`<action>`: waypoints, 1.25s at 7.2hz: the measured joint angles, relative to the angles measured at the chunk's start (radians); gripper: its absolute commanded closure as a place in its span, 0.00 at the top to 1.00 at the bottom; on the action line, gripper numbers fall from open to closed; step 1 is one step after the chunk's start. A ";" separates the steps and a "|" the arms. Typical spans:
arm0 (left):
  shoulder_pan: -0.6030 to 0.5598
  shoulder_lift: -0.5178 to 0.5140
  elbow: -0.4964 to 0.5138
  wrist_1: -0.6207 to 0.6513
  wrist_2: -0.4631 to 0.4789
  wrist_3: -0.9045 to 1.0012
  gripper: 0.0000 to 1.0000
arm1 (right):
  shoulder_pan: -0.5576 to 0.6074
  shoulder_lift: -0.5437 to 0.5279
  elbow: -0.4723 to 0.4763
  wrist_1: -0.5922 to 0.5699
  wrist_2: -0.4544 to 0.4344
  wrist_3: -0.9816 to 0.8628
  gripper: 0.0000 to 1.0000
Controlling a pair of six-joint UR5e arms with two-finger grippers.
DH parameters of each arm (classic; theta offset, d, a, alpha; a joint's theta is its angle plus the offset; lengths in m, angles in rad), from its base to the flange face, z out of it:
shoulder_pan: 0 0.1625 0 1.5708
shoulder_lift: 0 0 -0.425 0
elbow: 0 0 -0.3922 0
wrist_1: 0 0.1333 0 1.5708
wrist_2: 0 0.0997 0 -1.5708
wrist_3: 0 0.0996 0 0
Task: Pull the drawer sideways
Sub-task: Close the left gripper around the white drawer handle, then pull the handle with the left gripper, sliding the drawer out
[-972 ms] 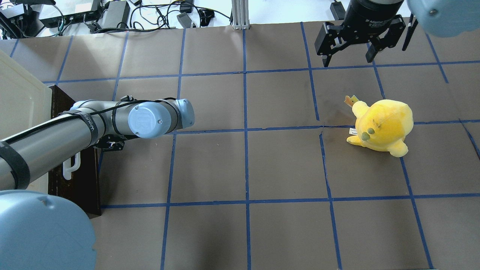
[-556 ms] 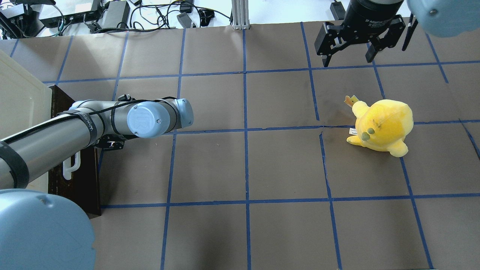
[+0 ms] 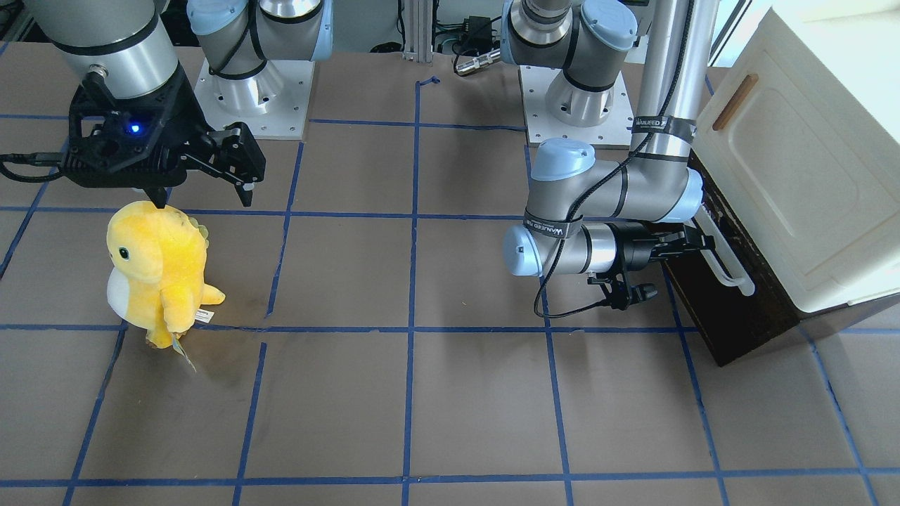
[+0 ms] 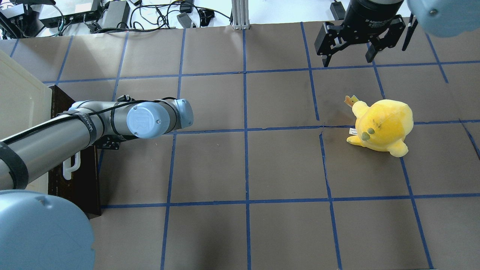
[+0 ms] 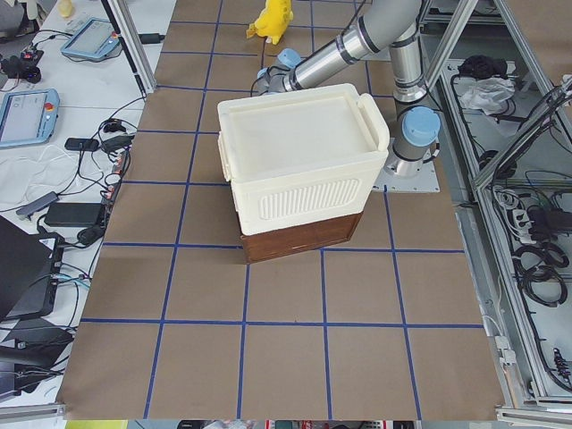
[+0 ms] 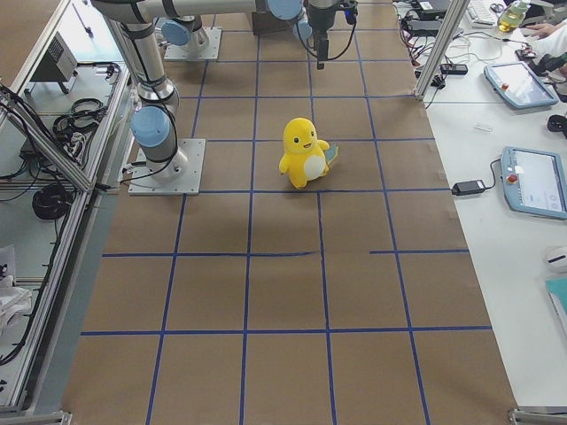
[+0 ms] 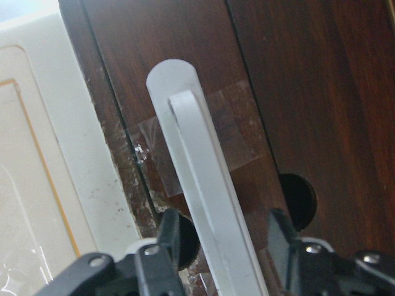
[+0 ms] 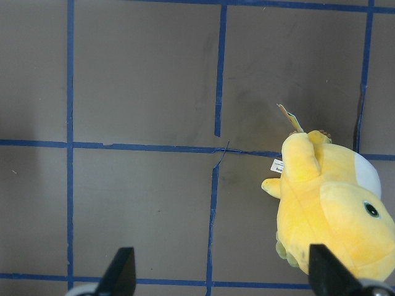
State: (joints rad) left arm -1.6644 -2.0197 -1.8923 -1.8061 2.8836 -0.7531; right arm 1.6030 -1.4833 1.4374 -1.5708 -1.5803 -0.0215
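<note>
In the front-facing view, the word "WANLEED" is being shown on two strap bands of the left arm. The forearm is coming down steeply and the wrist is being held low and level, with the left gripper (image 3: 702, 241) pointed sideways at the white handle (image 3: 728, 267) of the drawer (image 3: 717, 316). The drawer is sitting at the bottom of the cream cabinet (image 3: 794, 176), at the robot's left end of the table.

In the overhead view, "2F Adaptive" is being shown on the right gripper (image 4: 347, 60). It is hanging pointed down, with its fingers wide apart, beyond the yellow toy (image 4: 382, 125).

In the left wrist view, the handle is being straddled by the fingers (image 7: 170, 237), which are spread, with a gap at each side.
</note>
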 measured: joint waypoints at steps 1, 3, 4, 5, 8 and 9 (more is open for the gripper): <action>0.000 -0.001 0.000 0.000 -0.001 0.000 0.22 | 0.000 0.000 0.000 0.000 0.000 0.000 1.00; 0.000 -0.003 0.001 -0.001 -0.001 0.000 0.22 | 0.000 0.000 0.000 0.000 0.000 0.000 1.00; 0.000 -0.006 0.002 -0.001 -0.001 0.000 0.22 | 0.000 0.000 0.000 0.000 0.000 0.000 1.00; -0.002 -0.006 0.003 -0.004 0.002 0.000 0.22 | 0.000 0.000 0.000 0.000 0.000 0.000 1.00; -0.013 0.001 0.007 -0.031 0.009 0.001 0.22 | 0.000 0.000 0.000 0.000 0.000 0.000 1.00; -0.016 0.002 0.007 -0.035 0.010 0.002 0.22 | 0.000 0.000 0.000 0.000 0.000 -0.001 1.00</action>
State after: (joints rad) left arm -1.6801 -2.0175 -1.8852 -1.8407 2.8932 -0.7513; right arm 1.6030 -1.4834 1.4373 -1.5708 -1.5801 -0.0221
